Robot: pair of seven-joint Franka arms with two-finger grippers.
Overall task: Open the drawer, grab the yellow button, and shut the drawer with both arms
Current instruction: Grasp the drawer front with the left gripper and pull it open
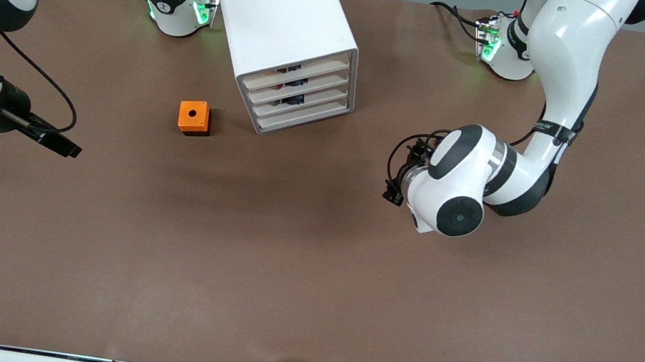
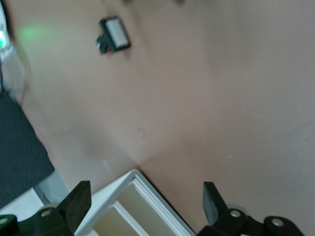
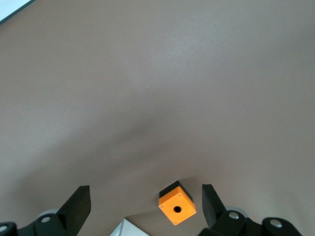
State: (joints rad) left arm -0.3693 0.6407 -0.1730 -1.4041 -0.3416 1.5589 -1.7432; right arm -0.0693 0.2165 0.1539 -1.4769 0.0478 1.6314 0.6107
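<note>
The white cabinet (image 1: 284, 24) stands at the table's back middle. Its top drawer (image 1: 298, 73) is shut, like the three below it. The button is hidden. My left gripper (image 1: 396, 185) hangs well above the table, toward the left arm's end from the drawer fronts, mostly hidden by its wrist. In the left wrist view this gripper (image 2: 146, 191) is open and empty, with a cabinet corner (image 2: 129, 183) showing between the fingers. My right gripper (image 1: 69, 148) is over the right arm's end of the table. In the right wrist view it (image 3: 145, 192) is open and empty.
An orange cube with a round hole (image 1: 194, 117) sits beside the cabinet toward the right arm's end; it also shows in the right wrist view (image 3: 177, 206). A small black part with a white face (image 2: 114, 35) lies on the table in the left wrist view.
</note>
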